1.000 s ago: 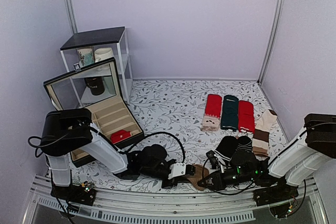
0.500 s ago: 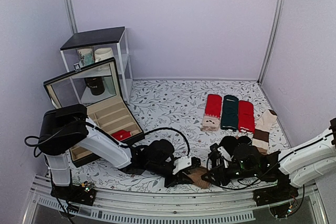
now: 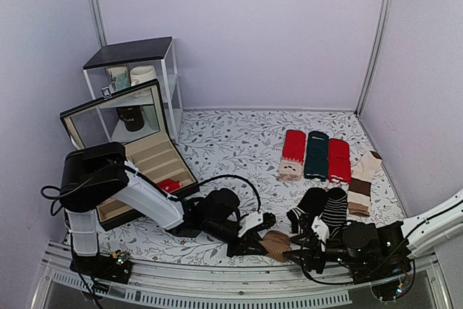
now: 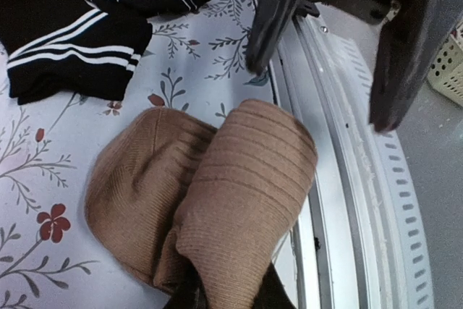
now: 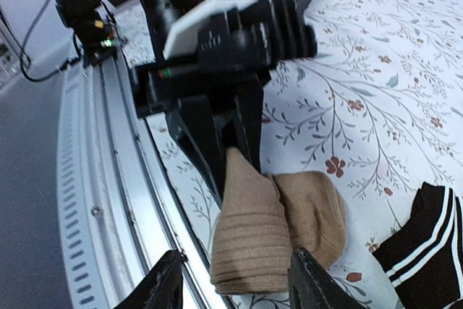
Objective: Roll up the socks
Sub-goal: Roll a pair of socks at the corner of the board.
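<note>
socks: brown, bunched in a loose double lump at the near edge of the table, against the rail. left gripper stays clenched on one end. right gripper has just let go and backed off, jaws apart, empty. roll looks slack; probably needs another tuck.

We find the socks at the lower centre of the frame, on the table by its near edge, with the left tool on their left and the right tool on their right. Just above them lies a second pair. Higher right is a row of flat socks. The box sits mid-left, with the shelf above it.
</note>
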`<state>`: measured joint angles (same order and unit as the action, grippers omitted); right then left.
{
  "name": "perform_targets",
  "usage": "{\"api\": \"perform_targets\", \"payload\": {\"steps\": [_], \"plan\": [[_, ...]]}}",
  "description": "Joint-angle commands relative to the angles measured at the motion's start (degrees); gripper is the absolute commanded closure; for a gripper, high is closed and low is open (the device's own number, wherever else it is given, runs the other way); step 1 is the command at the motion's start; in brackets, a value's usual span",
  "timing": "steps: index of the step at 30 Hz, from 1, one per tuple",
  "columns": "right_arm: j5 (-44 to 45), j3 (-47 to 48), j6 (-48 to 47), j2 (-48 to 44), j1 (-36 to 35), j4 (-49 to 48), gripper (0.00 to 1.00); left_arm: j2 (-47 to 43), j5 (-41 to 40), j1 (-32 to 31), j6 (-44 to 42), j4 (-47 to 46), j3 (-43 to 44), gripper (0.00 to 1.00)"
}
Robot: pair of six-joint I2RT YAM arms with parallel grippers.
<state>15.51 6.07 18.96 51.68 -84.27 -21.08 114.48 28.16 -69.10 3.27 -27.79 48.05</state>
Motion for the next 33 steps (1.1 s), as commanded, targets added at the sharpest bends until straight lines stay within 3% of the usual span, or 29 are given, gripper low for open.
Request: {"api": "perform_targets", "payload": {"steps": [1,10,33], "plan": [[10.2,2.8,-0.4,10.1,-4.6,-1.6,0.49,6.6,-0.1,0.4,1.8,21.5,-5.1,1.00],[19.9,8.4,3.5,23.8,-8.9,-0.4,0.46,7.7,0.2,0.6,1.0,22.2,-4.3,1.00],[14.5,4.9,0.4,20.4,-8.7,-6.0,0.50,9.5,0.8,0.6,0.3,22.9,-3.2,1.00]]}}
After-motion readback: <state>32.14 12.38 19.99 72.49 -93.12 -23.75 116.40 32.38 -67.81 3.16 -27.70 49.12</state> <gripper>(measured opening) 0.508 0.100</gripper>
